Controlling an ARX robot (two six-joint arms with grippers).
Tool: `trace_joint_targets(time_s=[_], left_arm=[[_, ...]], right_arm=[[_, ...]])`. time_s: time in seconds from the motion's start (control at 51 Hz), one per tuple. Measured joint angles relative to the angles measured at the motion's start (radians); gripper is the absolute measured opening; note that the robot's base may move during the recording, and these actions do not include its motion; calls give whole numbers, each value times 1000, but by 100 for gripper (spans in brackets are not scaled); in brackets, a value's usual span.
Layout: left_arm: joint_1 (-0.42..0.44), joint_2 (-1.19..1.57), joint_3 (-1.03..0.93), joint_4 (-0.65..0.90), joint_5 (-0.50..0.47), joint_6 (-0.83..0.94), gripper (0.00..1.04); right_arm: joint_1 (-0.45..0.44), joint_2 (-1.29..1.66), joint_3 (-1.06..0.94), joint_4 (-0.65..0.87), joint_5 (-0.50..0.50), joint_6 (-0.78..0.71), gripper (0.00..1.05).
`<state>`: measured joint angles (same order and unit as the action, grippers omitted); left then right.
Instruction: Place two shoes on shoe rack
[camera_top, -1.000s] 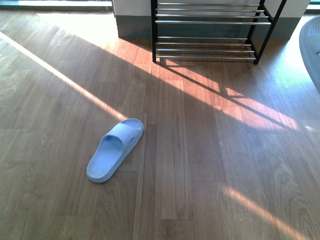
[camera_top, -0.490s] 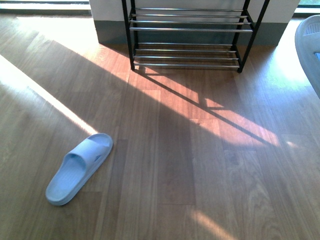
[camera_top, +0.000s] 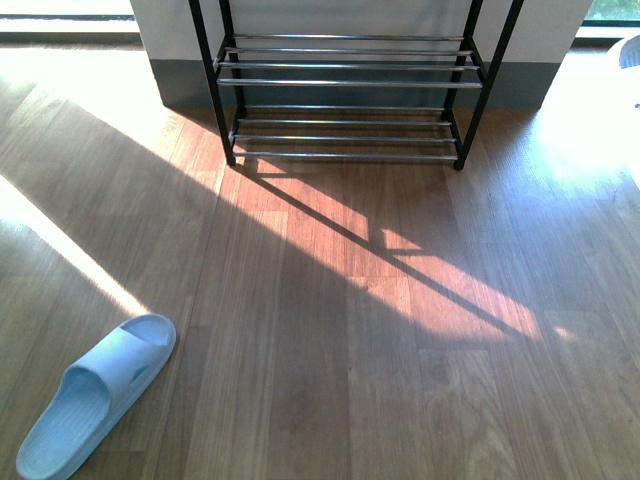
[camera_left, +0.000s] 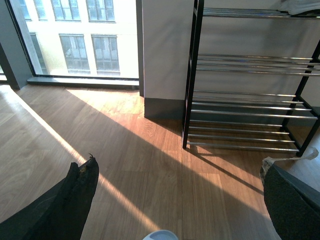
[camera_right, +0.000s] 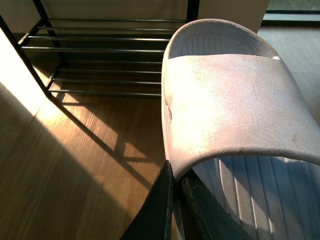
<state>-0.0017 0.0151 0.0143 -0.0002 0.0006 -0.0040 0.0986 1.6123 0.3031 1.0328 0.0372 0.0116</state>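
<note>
Well, the pale slide sandal (camera_right: 225, 100) hangs off the ground, near the shoe rack (camera_top: 345, 83) and facing it. It is pinched at its side edge by the right fingers (camera_right: 158, 210), which are closed almost together on the thin foam. It looks light and springy, soft enough to flex. I'd judge that an edge grip like this holds, though the sandal may swing, and the ribbed footbed should give some purchase. The second sandal (camera_top: 95, 395) lies sole-down, well apart from the rack. The left fingers (camera_left: 70, 205) are spread wide with nothing between them. Every rack tier I can see clearly is bare; something pale on the top tier I cannot identify.
</note>
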Motion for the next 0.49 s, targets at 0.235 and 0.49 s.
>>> trace_joint_targets(time_s=[0.235,0.49], left_arm=[[-103,301,104,-159,-372,-129,95],[-88,1285,241,447,-254,19,95]], right_arm=[[1,0,0,0,0,0,1],[1,0,0,0,-3,0,1]])
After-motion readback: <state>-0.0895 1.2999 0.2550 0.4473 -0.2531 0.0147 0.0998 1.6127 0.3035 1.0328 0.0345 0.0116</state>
